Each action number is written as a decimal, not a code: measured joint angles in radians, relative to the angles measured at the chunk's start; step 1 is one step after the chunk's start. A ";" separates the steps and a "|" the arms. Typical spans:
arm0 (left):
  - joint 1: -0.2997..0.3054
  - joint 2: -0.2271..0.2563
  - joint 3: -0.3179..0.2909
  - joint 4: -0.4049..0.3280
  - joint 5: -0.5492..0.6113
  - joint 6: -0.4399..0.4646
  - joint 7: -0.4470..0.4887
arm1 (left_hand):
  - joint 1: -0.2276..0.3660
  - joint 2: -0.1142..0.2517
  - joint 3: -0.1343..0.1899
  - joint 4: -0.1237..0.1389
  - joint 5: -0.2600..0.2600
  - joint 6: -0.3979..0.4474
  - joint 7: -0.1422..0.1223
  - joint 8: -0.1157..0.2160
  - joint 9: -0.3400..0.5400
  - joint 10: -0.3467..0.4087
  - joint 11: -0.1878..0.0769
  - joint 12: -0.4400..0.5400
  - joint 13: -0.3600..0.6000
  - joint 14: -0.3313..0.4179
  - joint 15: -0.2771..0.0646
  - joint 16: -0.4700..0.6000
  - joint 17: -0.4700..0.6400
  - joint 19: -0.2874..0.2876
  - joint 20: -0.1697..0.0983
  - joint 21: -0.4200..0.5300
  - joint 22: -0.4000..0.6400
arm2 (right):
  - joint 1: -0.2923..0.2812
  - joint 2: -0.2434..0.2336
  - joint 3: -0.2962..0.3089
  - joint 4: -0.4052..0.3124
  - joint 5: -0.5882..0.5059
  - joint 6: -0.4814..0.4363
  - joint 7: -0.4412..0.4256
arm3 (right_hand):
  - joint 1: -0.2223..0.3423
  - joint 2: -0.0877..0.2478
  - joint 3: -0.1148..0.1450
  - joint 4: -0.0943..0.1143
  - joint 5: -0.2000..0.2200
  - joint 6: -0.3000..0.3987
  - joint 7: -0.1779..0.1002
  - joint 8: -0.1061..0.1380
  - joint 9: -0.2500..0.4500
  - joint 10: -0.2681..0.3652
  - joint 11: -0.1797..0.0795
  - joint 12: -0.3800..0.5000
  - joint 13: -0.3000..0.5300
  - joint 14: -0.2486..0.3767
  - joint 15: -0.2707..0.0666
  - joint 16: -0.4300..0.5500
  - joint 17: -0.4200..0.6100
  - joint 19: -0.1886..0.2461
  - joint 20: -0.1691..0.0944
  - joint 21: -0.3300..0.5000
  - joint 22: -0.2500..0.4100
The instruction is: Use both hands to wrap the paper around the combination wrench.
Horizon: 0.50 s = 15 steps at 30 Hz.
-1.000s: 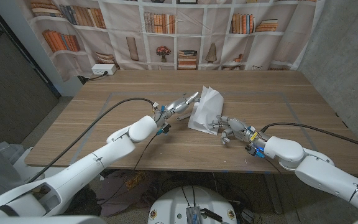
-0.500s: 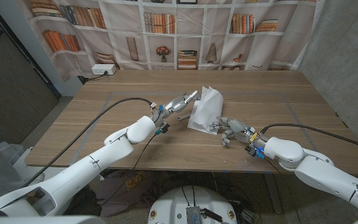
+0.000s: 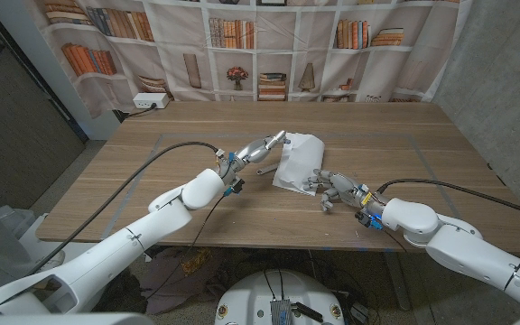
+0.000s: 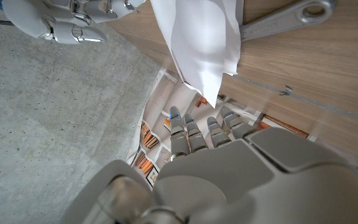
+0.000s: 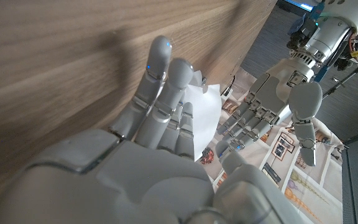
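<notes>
A white sheet of paper lies rumpled on the wooden table near its middle. From under its left edge pokes one end of the grey combination wrench; the left wrist view shows the wrench's ring end beside the paper. My left hand hovers at the paper's upper left corner, fingers stretched out and holding nothing. My right hand stands at the paper's lower right corner with bent fingers, their tips at the paper's edge. The right wrist view also shows the left hand spread apart.
A bookshelf backdrop hangs behind the table, with a white power strip at the back left. A black cable arcs over the left arm, another over the right. A grey wall closes the right side.
The paper's raised upper part has dropped and now lies lower and flatter. The left hand has stayed near the upper left corner. The right hand has barely moved.
</notes>
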 measured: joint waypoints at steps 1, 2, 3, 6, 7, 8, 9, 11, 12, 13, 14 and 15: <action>-0.001 0.000 0.000 0.003 -0.001 -0.002 -0.002 | 0.000 0.000 0.000 0.000 0.000 0.000 0.000 0.000 0.000 0.000 0.000 0.000 0.000 0.000 0.000 0.000 0.000 0.000 0.000 0.000 0.000 | 0.001 0.000 0.000 0.000 -0.001 -0.001 -0.001 | 0.000 0.000 0.000 0.000 0.000 0.000 0.000 0.000 0.000 0.000 0.000 0.000 0.000 0.000 0.000 -0.003 0.000 0.000 0.000 0.000 0.000; -0.003 -0.002 0.000 0.010 -0.006 -0.009 -0.008 | 0.000 0.000 0.000 0.000 0.000 0.000 0.000 0.000 0.000 0.000 0.000 0.000 0.000 0.000 0.000 0.000 0.000 0.000 0.000 0.000 0.000 | 0.002 0.001 -0.001 0.000 -0.001 -0.003 -0.002 | 0.000 0.000 0.000 0.000 0.000 0.000 0.000 0.000 0.000 0.000 0.000 0.000 0.000 0.000 0.000 -0.003 0.000 0.000 0.000 0.000 0.000; -0.004 -0.003 0.000 0.013 -0.009 -0.013 -0.014 | 0.000 0.000 0.000 0.000 0.000 0.000 0.000 0.000 0.000 0.000 0.000 0.000 0.000 0.000 0.000 0.000 0.000 0.000 0.000 0.000 0.000 | 0.002 0.001 -0.002 0.000 -0.001 -0.004 -0.002 | 0.000 0.000 0.000 0.000 0.000 0.000 0.000 0.000 0.000 0.000 0.000 0.000 0.000 0.000 0.000 -0.003 0.000 0.000 0.000 0.000 0.000; -0.020 -0.011 0.007 0.038 -0.015 -0.022 -0.021 | 0.000 0.000 0.000 0.000 0.000 0.000 0.000 0.000 0.000 0.000 0.000 0.000 0.000 0.000 0.000 0.000 0.000 0.000 0.000 0.000 0.000 | 0.003 0.002 -0.003 0.000 -0.003 -0.008 -0.005 | 0.000 0.000 0.000 0.000 0.000 0.000 0.000 0.000 0.000 0.000 0.000 0.000 0.000 0.000 0.000 -0.003 0.000 0.000 0.000 0.000 0.000; -0.022 -0.012 0.007 0.040 -0.021 -0.033 -0.035 | 0.000 0.000 0.000 0.000 0.000 0.000 0.000 0.000 0.000 0.000 0.000 0.000 0.000 0.000 0.000 0.000 0.000 0.004 -0.004 0.000 0.000 | 0.004 0.002 -0.004 0.000 -0.003 -0.009 -0.005 | 0.000 0.000 0.000 0.000 0.000 0.000 0.000 0.000 0.000 0.000 0.000 0.000 0.000 0.000 0.000 -0.003 0.000 0.000 0.000 0.000 0.000; -0.030 -0.017 0.012 0.052 -0.024 -0.042 -0.046 | 0.000 0.000 0.000 0.000 0.000 0.000 0.000 0.000 0.000 0.000 0.000 0.000 0.000 0.002 0.002 0.000 0.000 0.008 -0.008 0.000 0.000 | 0.005 0.003 -0.004 0.000 -0.003 -0.011 -0.006 | 0.000 0.000 0.000 0.000 0.000 0.000 0.000 0.000 0.000 0.000 0.000 0.000 0.000 0.000 0.000 -0.003 0.000 0.000 0.000 0.000 0.000; -0.032 -0.018 0.013 0.055 -0.027 -0.051 -0.054 | 0.000 0.000 0.000 0.000 0.004 0.000 0.000 0.000 0.000 0.000 0.000 0.000 0.000 0.004 0.004 0.000 0.000 0.009 -0.009 0.000 0.000 | 0.006 0.003 -0.004 0.000 -0.003 -0.011 -0.006 | 0.000 0.000 0.000 0.000 0.000 0.000 0.000 0.000 0.000 0.000 0.000 0.000 0.000 0.000 0.000 -0.003 0.000 0.000 0.000 0.000 0.000; -0.050 -0.030 0.022 0.080 -0.031 -0.062 -0.066 | 0.000 0.000 0.000 0.000 0.007 0.000 0.000 0.000 -0.004 0.000 0.000 0.000 0.000 0.011 0.003 0.000 0.000 0.021 -0.021 0.003 0.000 | 0.006 0.003 -0.004 0.000 -0.003 -0.013 -0.007 | 0.000 0.000 0.000 0.000 0.000 0.000 0.000 0.000 0.000 0.000 0.000 0.000 0.000 0.000 0.000 -0.009 0.000 0.000 0.000 0.000 0.000; -0.058 -0.036 0.026 0.091 -0.035 -0.070 -0.076 | 0.000 0.000 0.000 0.000 0.010 -0.003 0.003 0.000 -0.005 0.000 0.000 0.000 0.000 0.014 0.000 0.000 0.000 0.031 -0.024 0.005 -0.003 | 0.007 0.003 -0.004 0.000 -0.003 -0.014 -0.007 | 0.000 0.000 0.000 0.000 0.000 0.000 0.000 0.000 0.000 0.000 0.000 0.000 0.000 0.000 0.000 -0.009 0.000 0.000 0.000 0.000 0.000; -0.068 -0.041 0.031 0.104 -0.037 -0.078 -0.085 | 0.002 0.001 0.000 0.000 0.011 -0.003 0.003 0.000 -0.005 0.000 0.000 0.000 0.000 0.017 0.002 0.000 0.000 0.035 -0.028 0.006 -0.004 | 0.007 0.003 -0.004 0.000 -0.003 -0.014 -0.008 | 0.000 0.000 0.000 0.000 0.000 0.000 0.000 0.000 0.000 0.000 0.000 0.000 0.000 0.000 0.000 -0.009 0.000 0.000 0.000 0.000 0.000; -0.075 -0.045 0.034 0.112 -0.039 -0.084 -0.093 | 0.007 -0.001 0.000 0.000 0.011 -0.003 0.003 0.000 -0.005 0.001 0.001 0.000 0.000 0.018 0.004 0.000 0.000 0.040 -0.032 0.006 -0.005 | 0.007 0.003 -0.004 0.000 -0.003 -0.014 -0.009 | 0.000 0.000 0.000 0.000 0.000 0.000 0.000 0.000 0.000 0.000 0.000 0.000 0.000 0.000 0.000 -0.009 0.000 0.000 0.000 0.000 0.000; -0.082 -0.049 0.038 0.121 -0.040 -0.089 -0.099 | 0.007 -0.001 0.000 0.000 0.011 -0.003 0.003 0.000 -0.005 0.004 0.004 0.000 0.000 0.020 0.006 0.000 0.000 0.042 -0.034 0.006 -0.005 | 0.007 0.003 -0.004 0.000 -0.003 -0.014 -0.009 | 0.000 0.000 0.000 0.000 0.000 0.000 0.000 0.000 0.000 0.000 0.000 0.000 0.000 0.001 -0.001 -0.009 0.002 0.000 0.000 0.000 0.002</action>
